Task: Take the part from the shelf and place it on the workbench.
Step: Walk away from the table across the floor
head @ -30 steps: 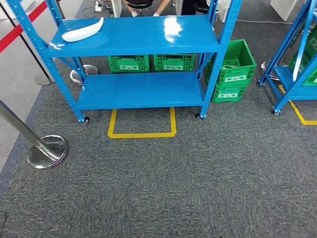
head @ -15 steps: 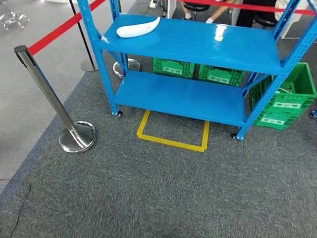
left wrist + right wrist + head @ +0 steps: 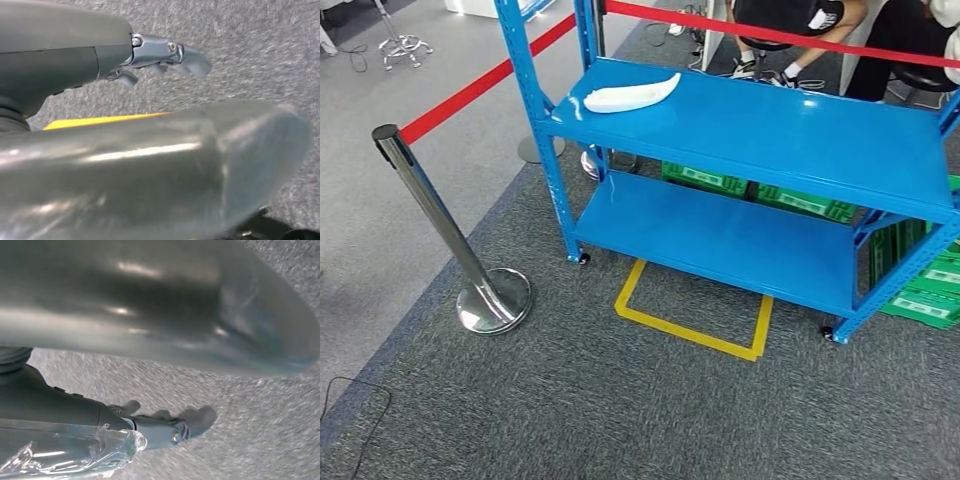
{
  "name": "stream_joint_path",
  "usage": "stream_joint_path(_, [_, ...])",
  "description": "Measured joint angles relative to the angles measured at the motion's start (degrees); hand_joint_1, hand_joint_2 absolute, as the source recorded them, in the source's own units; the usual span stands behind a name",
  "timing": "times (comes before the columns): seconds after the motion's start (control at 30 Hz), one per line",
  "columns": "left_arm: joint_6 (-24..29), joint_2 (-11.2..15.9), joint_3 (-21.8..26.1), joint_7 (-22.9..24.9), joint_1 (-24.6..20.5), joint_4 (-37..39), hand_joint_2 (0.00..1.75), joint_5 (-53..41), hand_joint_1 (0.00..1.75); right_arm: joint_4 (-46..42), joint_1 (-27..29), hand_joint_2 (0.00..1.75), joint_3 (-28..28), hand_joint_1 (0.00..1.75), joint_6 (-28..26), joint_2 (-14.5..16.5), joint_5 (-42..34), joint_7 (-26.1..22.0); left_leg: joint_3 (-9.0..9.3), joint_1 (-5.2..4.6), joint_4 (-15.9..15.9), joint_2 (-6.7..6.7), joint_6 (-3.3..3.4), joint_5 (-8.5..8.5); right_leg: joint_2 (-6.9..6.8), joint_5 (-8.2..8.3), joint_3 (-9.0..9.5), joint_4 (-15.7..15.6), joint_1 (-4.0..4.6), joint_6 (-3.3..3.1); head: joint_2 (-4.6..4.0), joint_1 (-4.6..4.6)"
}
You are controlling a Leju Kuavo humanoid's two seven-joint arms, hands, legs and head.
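Well apart: part (image 3: 629, 96) on shelf (image 3: 788, 135), fingers (image 3: 186, 54) over carpet (image 3: 622, 400).

A blue shelf (image 3: 773, 130) stands ahead on grey carpet (image 3: 622, 400), its top board open from the front and bare beside the white part (image 3: 629, 96) at its left end. Blue uprights (image 3: 543, 130) frame that corner. A steel post (image 3: 441, 225) with red rope (image 3: 471, 90) stands left of the shelf. Green crates (image 3: 924, 290) sit at its right.

The left robot hand (image 3: 158, 60) hung empty above grey carpet (image 3: 256, 45), fingers (image 3: 188, 54) loosely extended, with a yellow floor line (image 3: 102, 120) beneath it.
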Motion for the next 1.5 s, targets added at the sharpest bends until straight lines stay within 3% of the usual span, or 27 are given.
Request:
stream_joint_path(0.03, [0.00,0.02,0.01,-0.06,-0.01,-0.01,0.00,0.00,0.00,0.05,-0.02,0.00,-0.02,0.00,-0.02,0.05,0.03,-0.01,0.39,0.07,-1.59,-0.28,0.10,1.71,-0.51,-0.28,1.47,-0.25,0.31,0.30,0.01,-0.02])
stream_joint_path(0.1, [-0.01,-0.20,0.00,-0.25,-0.29,-0.04,0.00,0.00,0.00,-0.01,-0.40,0.00,-0.08,0.00,-0.01,0.04,0.10,-0.06,2.30,0.71,-2.19,-2.27,0.38,0.50,-0.56,1.30,1.94,2.45,0.62,0.91,0.01,0.22])
stream_joint_path(0.17, [-0.04,-0.34,-0.02,-0.39,-0.56,-0.09,0.00,0.00,0.00,-0.05,-0.97,0.00,-0.09,0.00,0.01,0.04,0.10,-0.18,4.80,1.17,-2.54,-3.90,0.77,-1.06,1.91,3.31,-2.44,10.97,0.45,1.35,-0.01,0.61])
stream_joint_path(0.2, [-0.04,-0.35,-0.03,-0.44,-0.59,-0.11,0.00,0.00,0.00,-0.05,-1.12,0.00,-0.09,0.00,0.02,0.04,0.03,-0.25,6.07,1.26,-2.67,-4.62,0.92,-2.15,3.27,2.63,-5.45,15.05,0.26,1.46,-0.01,0.73])
stream_joint_path(0.27, [-0.10,-0.37,-0.03,-0.58,-0.61,-0.12,0.00,0.00,0.00,-0.04,-1.03,0.00,-0.13,0.00,0.03,0.04,-0.15,-0.37,8.71,1.34,-2.71,-6.07,1.06,-4.48,4.36,-2.64,-10.63,19.17,0.08,1.52,0.00,0.92])
stream_joint_path(0.33, [-0.20,-0.36,-0.03,-0.75,-0.36,-0.14,0.00,0.00,0.00,-0.03,-0.81,0.00,-0.32,0.00,0.06,0.04,-0.29,-0.52,12.10,1.37,-2.76,-7.35,1.04,-7.09,4.48,-8.30,-14.51,18.45,0.06,1.54,0.01,1.14])
stream_joint_path(0.37, [-0.26,-0.33,-0.02,-0.80,-0.21,-0.16,0.00,0.00,0.00,-0.03,-0.74,0.00,-0.45,0.00,0.13,0.04,-0.37,-0.60,14.01,1.37,-2.80,-7.81,0.95,-8.55,4.50,-8.59,-16.17,16.84,0.04,1.55,0.02,1.19])
stream_joint_path(0.4, [-0.31,-0.29,-0.02,-0.84,-0.05,-0.21,0.00,0.00,0.00,-0.02,-0.65,0.00,-0.60,0.00,0.23,0.04,-0.51,-0.72,15.85,1.37,-2.87,-8.01,0.83,-10.10,4.33,-5.86,-17.72,14.56,0.02,1.47,0.01,1.28])
stream_joint_path(0.47, [-0.38,-0.17,-0.01,-0.86,0.24,-0.33,0.00,0.00,0.00,0.09,-0.45,0.00,-0.92,0.00,0.55,0.04,-0.98,-0.95,19.31,1.30,-3.04,-8.04,0.43,-13.17,3.08,4.85,-19.60,10.41,0.24,0.84,0.01,1.34])
stream_joint_path(0.5, [-0.39,-0.15,0.01,-0.86,0.36,-0.39,0.00,0.00,0.00,0.15,-0.52,0.00,-1.12,0.00,0.72,0.05,-1.31,-1.09,20.92,1.40,-3.60,-7.90,0.08,-14.42,2.73,8.78,-19.47,9.38,0.57,0.36,0.00,1.23])
stream_joint_path(0.53, [-0.42,-0.16,0.02,-0.87,0.39,-0.43,0.00,0.00,0.00,0.19,-0.68,0.00,-1.31,0.00,0.87,0.05,-1.62,-1.24,22.60,1.58,-4.06,-7.76,-0.39,-14.80,2.76,10.41,-18.50,8.73,1.02,-0.19,0.00,1.16])
stream_joint_path(0.57, [-0.45,-0.28,0.02,-0.89,0.26,-0.47,0.00,0.00,0.00,0.14,-1.01,0.00,-1.48,0.00,0.99,0.03,-1.92,-1.42,23.37,1.81,-3.53,-7.58,-0.91,-14.04,3.37,9.58,-17.01,8.25,1.40,-0.78,-0.01,1.28])
stream_joint_path(0.63, [-0.54,-0.68,-0.01,-0.91,-0.53,-0.47,0.00,0.00,0.00,-0.02,-1.71,0.00,-1.89,0.00,1.15,-0.05,-2.40,-1.79,21.34,2.24,2.74,-6.86,-1.63,-10.18,4.61,8.32,-14.04,6.06,1.45,-1.98,-0.03,1.60])
stream_joint_path(0.7, [-0.63,-0.91,-0.06,-0.91,-1.26,-0.48,0.00,0.00,0.00,-0.14,-2.19,0.00,-2.29,0.00,1.31,-0.10,-2.68,-2.03,15.06,2.38,11.58,-6.06,-2.17,-9.07,5.39,7.33,-11.56,4.33,0.87,-2.89,-0.04,1.34])
stream_joint_path(0.77, [-0.66,-0.86,-0.05,-0.76,-1.26,-0.50,0.00,0.00,0.00,-0.16,-1.93,0.00,-2.68,0.00,1.58,-0.08,-3.13,-2.13,9.49,2.59,15.24,-5.68,-2.93,-13.97,6.21,6.63,-9.05,3.28,0.32,-2.86,-0.03,0.93])
stream_joint_path(0.83, [-0.65,-0.82,0.04,-0.24,-1.05,-0.52,0.00,0.00,0.00,-0.16,-1.47,0.00,-3.24,0.00,1.85,-0.03,-3.91,-2.17,5.84,3.01,14.54,-5.62,-3.63,-19.76,7.30,5.72,-6.55,2.45,-0.40,-2.18,-0.01,0.83])
stream_joint_path(0.87, [-0.64,-0.84,0.10,0.12,-1.02,-0.54,0.00,0.00,0.00,-0.16,-1.39,0.00,-3.62,0.00,1.99,-0.02,-4.39,-2.20,4.56,3.31,13.04,-5.62,-3.99,-20.61,7.95,5.02,-5.34,2.17,-0.83,-1.78,-0.01,0.78])
stream_joint_path(0.9, [-0.64,-0.84,0.17,0.48,-0.99,-0.57,0.00,0.00,0.00,-0.17,-1.43,0.00,-4.03,0.00,2.14,-0.02,-4.90,-2.23,3.65,3.69,10.66,-5.70,-4.44,-18.76,8.57,4.16,-4.33,1.99,-1.26,-1.29,-0.01,0.76])
stream_joint_path(1.0, [-0.74,-1.04,0.48,1.44,-0.76,-0.71,0.00,0.00,0.00,-0.22,-1.68,0.00,-5.42,0.00,2.60,-0.03,-6.30,-2.36,1.94,5.10,2.03,-6.37,-5.59,-5.34,10.15,0.84,-2.32,2.49,-1.86,0.40,-0.01,-0.23])
stream_joint_path(1.03, [-0.80,-1.08,0.58,1.67,-0.77,-0.78,0.00,0.00,0.00,-0.26,-1.72,0.00,-5.85,0.00,2.72,-0.03,-6.63,-2.45,1.66,5.24,0.80,-6.40,-5.55,-3.03,10.49,-0.25,-1.86,2.55,-1.90,0.87,-0.01,-0.54])
stream_joint_path(1.1, [-0.86,-1.01,0.70,1.98,-1.04,-0.93,0.00,0.00,0.00,-0.31,-1.87,0.00,-6.56,0.00,2.98,0.01,-7.15,-2.70,1.77,5.08,0.85,-5.95,-4.58,-2.08,10.65,-1.63,-0.92,2.07,-2.13,1.64,-0.01,-0.49])
stream_joint_path(1.17, [-0.85,-1.07,0.77,2.12,-1.27,-1.01,0.00,0.00,0.00,-0.31,-2.03,0.00,-7.19,0.00,3.24,0.02,-7.52,-2.89,2.36,4.99,0.78,-5.28,-3.23,-1.34,8.67,-2.87,-1.22,3.96,-2.14,2.05,-0.01,-0.22])
stream_joint_path(1.23, [-0.85,-1.10,0.88,2.22,-1.31,-1.07,0.00,0.00,0.00,-0.31,-2.17,0.00,-7.74,0.00,3.45,0.03,-7.71,-2.98,3.11,4.67,0.73,-4.29,-2.17,-1.87,6.04,-5.76,-5.13,10.79,-1.85,2.12,-0.01,0.06])
stream_joint_path(1.3, [-0.88,-1.09,1.03,2.30,-1.29,-1.12,0.00,0.00,0.00,-0.31,-2.17,0.00,-8.09,0.00,3.29,0.04,-7.41,-2.99,3.88,4.12,0.73,-3.45,-1.59,-2.85,5.17,-7.61,-10.65,18.01,-1.58,1.95,-0.01,0.11])
stream_joint_path(1.37, [-0.93,-1.11,1.08,2.53,-1.31,-1.14,0.00,0.00,0.00,-0.31,-1.95,0.00,-8.16,0.00,3.10,0.04,-6.75,-2.64,5.22,3.66,0.73,-3.04,-1.38,-4.06,5.05,-4.55,-13.35,18.44,-1.26,1.43,-0.01,0.10])
stream_joint_path(1.47, [-0.92,-1.10,1.04,3.34,-1.44,-1.14,0.00,0.00,0.00,-0.31,-1.75,0.00,-8.21,0.00,4.18,0.04,-6.45,-1.56,7.47,3.33,0.73,-2.91,-1.66,-5.80,4.51,4.15,-12.32,9.38,-0.61,0.45,-0.01,0.11])
stream_joint_path(1.5, [-0.90,-1.05,1.03,3.57,-1.47,-1.16,0.00,0.00,0.00,-0.30,-1.79,0.44,-8.22,0.00,4.48,0.04,-6.39,-1.24,7.80,3.20,0.78,-2.93,-1.83,-6.16,4.32,5.49,-11.91,7.38,-0.52,0.42,-0.01,0.05])
